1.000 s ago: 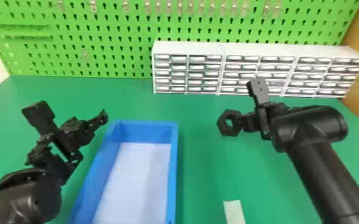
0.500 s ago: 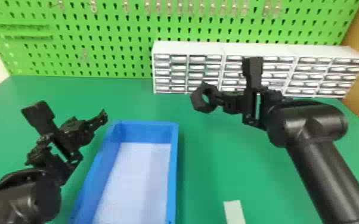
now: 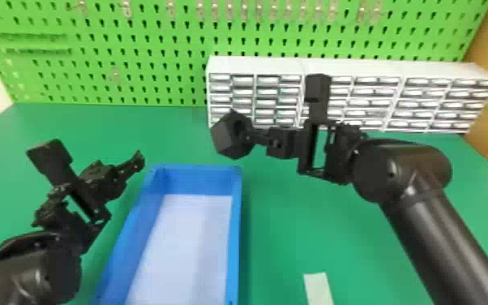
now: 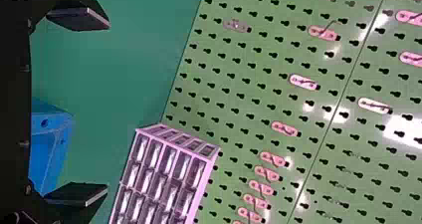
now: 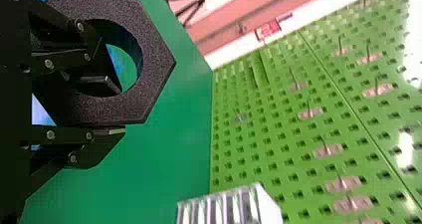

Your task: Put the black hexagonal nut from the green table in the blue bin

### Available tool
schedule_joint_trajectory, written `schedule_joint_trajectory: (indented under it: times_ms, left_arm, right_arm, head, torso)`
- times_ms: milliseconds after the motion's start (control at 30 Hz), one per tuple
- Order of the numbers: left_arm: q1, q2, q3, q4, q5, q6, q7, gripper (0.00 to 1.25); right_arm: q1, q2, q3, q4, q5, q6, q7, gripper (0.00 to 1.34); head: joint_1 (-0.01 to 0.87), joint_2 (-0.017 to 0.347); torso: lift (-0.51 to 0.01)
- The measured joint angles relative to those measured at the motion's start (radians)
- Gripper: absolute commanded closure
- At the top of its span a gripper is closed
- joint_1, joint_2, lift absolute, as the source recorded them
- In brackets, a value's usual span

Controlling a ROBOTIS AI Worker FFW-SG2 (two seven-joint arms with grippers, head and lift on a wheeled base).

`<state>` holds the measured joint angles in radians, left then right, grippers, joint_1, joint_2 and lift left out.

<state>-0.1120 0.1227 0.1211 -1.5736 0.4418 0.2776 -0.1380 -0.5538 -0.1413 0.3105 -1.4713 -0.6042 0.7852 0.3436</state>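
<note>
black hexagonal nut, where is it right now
In the head view the black hexagonal nut is held in the right hand, just past the far right corner of the blue bin, before the white drawers.

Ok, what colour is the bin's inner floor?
Whitish; the bin floor shows best in the head view.

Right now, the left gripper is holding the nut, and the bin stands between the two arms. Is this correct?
Not the left gripper: the right gripper holds the nut, as the right wrist view shows. The bin does stand between the left arm and the right arm.
</note>
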Motion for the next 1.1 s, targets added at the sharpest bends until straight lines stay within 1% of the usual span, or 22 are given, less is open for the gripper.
schedule_joint_trajectory:
  times_ms: [300, 500, 900, 1100]
  left_arm:
    - [0.000, 0.000, 0.004, 0.000, 0.000, 0.000, 0.000, 0.13]
    - [0.000, 0.000, 0.005, 0.000, 0.000, 0.000, 0.000, 0.13]
    - [0.000, 0.000, 0.005, 0.000, 0.000, 0.000, 0.000, 0.13]
    - [0.000, 0.000, 0.004, 0.000, 0.000, 0.000, 0.000, 0.13]
  right_arm:
    - [-0.009, -0.010, 0.136, -0.027, -0.063, 0.026, -0.019, 1.04]
    - [-0.012, -0.016, 0.201, -0.038, -0.063, 0.026, -0.028, 1.04]
    - [-0.017, -0.021, 0.274, -0.059, -0.039, 0.026, -0.041, 1.04]
    - [-0.018, -0.024, 0.283, -0.062, -0.036, 0.026, -0.046, 1.04]
  head:
    - [0.666, 0.032]
    - [0.666, 0.032]
    - [0.666, 0.032]
    - [0.666, 0.032]
  torso:
    - [-0.100]
    - [-0.100]
    - [-0.100]
    - [-0.100]
